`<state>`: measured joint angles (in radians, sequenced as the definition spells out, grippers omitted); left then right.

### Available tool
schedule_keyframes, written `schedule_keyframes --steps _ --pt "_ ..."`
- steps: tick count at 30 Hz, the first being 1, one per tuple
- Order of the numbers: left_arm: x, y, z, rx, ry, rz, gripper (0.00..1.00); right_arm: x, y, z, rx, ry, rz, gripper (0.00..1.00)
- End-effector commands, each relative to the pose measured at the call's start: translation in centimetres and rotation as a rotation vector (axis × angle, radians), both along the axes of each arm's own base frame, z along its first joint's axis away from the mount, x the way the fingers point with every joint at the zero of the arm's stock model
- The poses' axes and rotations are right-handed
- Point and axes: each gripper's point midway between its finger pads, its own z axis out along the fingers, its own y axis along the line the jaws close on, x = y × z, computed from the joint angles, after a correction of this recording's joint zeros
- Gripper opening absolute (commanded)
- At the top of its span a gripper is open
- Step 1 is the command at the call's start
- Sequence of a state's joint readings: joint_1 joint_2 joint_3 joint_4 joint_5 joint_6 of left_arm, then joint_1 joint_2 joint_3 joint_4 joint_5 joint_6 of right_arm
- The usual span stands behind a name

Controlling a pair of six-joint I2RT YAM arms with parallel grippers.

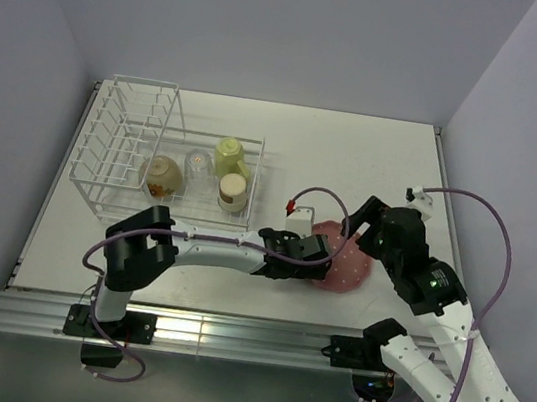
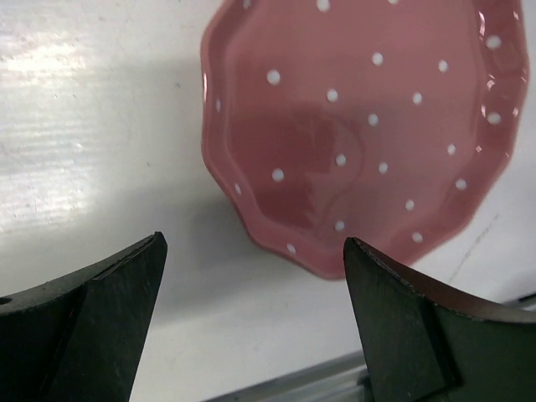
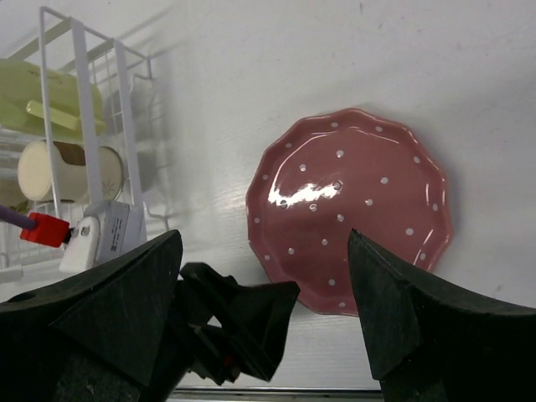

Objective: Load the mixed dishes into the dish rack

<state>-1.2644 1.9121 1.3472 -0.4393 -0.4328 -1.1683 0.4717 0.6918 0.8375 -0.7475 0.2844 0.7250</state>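
The pink white-dotted plate [image 1: 348, 266] lies flat on the table, right of the white wire dish rack [image 1: 121, 139]. It also shows in the left wrist view [image 2: 360, 126] and the right wrist view [image 3: 352, 205]. My left gripper [image 1: 318, 259] is open and empty, low at the plate's near-left edge, with the rim just ahead of its fingertips [image 2: 253, 241]. My right gripper [image 1: 370, 228] is open and empty above the plate [image 3: 261, 243]. The rack's basket holds the cream bowl [image 1: 162, 175], glass tumbler [image 1: 198, 163], yellow-green mug [image 1: 231, 155] and small cup [image 1: 233, 193].
The rack's tall slotted plate section [image 1: 123, 124] stands at its left end, with nothing in its slots. The table's front edge and metal rail [image 1: 229, 332] run just behind the left gripper. Walls close the table at left, back and right.
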Motion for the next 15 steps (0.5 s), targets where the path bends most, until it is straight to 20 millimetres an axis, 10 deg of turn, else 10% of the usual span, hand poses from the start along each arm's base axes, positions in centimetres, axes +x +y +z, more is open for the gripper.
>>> schedule_keyframes --steps 1,11,15 --pt "0.5 0.0 -0.7 0.044 0.023 0.010 0.93 -0.2 -1.5 0.1 -0.051 -0.013 -0.040 0.87" --pt "1.3 0.8 -3.7 0.193 0.021 0.035 0.81 -0.4 -2.1 0.3 -0.065 -0.017 -0.056 0.87" --pt "1.5 0.9 -4.4 0.219 0.016 0.030 0.51 -0.6 -2.6 0.4 -0.084 -0.021 -0.070 0.87"
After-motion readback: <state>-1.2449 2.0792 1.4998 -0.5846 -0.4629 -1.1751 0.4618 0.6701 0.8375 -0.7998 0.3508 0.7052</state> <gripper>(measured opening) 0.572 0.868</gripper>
